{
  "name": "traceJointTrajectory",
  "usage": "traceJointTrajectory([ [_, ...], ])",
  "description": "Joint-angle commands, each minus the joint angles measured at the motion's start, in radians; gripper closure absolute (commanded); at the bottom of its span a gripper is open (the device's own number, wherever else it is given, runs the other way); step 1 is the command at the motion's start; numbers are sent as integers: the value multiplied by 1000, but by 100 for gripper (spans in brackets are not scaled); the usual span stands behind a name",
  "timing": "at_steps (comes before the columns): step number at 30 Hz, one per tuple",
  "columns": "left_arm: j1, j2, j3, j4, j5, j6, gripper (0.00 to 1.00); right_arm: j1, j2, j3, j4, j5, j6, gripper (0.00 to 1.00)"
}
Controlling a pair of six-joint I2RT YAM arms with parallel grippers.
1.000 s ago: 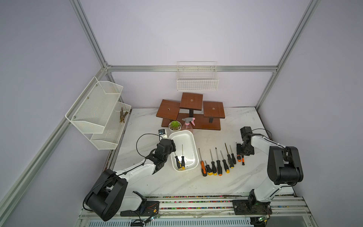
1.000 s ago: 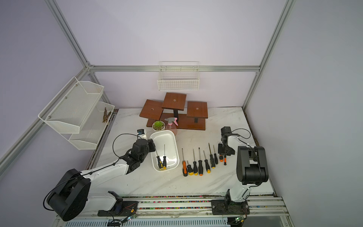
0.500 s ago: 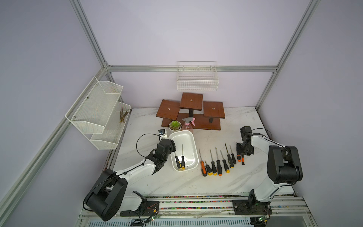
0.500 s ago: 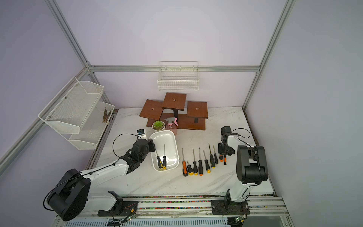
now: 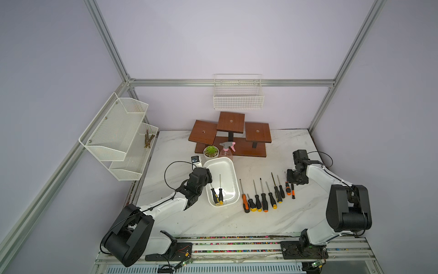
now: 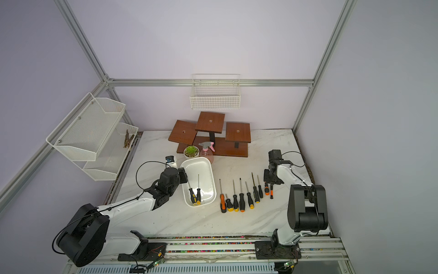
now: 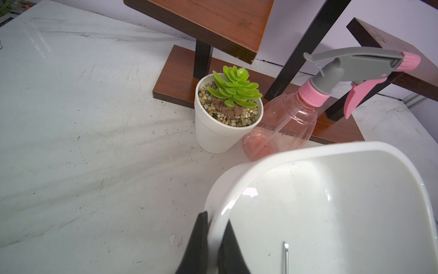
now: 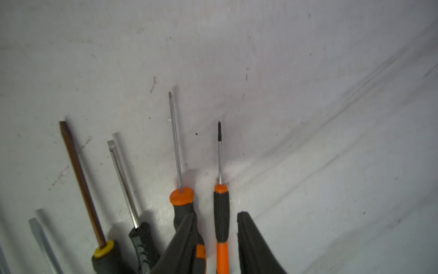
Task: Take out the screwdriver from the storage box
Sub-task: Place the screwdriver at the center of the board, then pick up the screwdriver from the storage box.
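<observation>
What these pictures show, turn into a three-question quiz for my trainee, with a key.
1. Pick one: the left gripper is shut on A) the rim of the storage box, B) the spray bottle, C) the plant pot.
2. True or false: the storage box holds no screwdrivers.
3. Fill in: the right gripper is open above a slim screwdriver that lies on the ____.
Key: 1 A. 2 False: two screwdrivers lie in it. 3 table.
</observation>
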Motion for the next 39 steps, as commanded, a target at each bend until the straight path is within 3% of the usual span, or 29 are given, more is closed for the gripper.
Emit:
traceJointTrajectory([
  [1, -1, 2, 25, 3, -1, 20, 100, -1, -125, 0, 9, -61, 36, 60],
  [4, -2, 5, 27, 1, 1, 21, 100, 13, -227, -3, 11, -143, 35, 55],
  [6, -1, 5, 27, 1, 3, 20, 100, 62, -292, 0, 4, -125, 56, 51],
  [13, -1, 10, 30, 2, 10, 25, 100, 362, -403, 44, -36, -75, 197, 45],
  [19, -1, 13, 31, 3, 13, 28, 100, 604, -409, 80, 1, -14, 342, 41],
  [29, -3, 19, 36, 0, 12, 33, 100, 967, -185, 137, 182, 38, 484, 38],
  [39, -3, 8, 28, 4, 9, 31, 100, 1016, 96, 160, 354, -38, 525, 40],
])
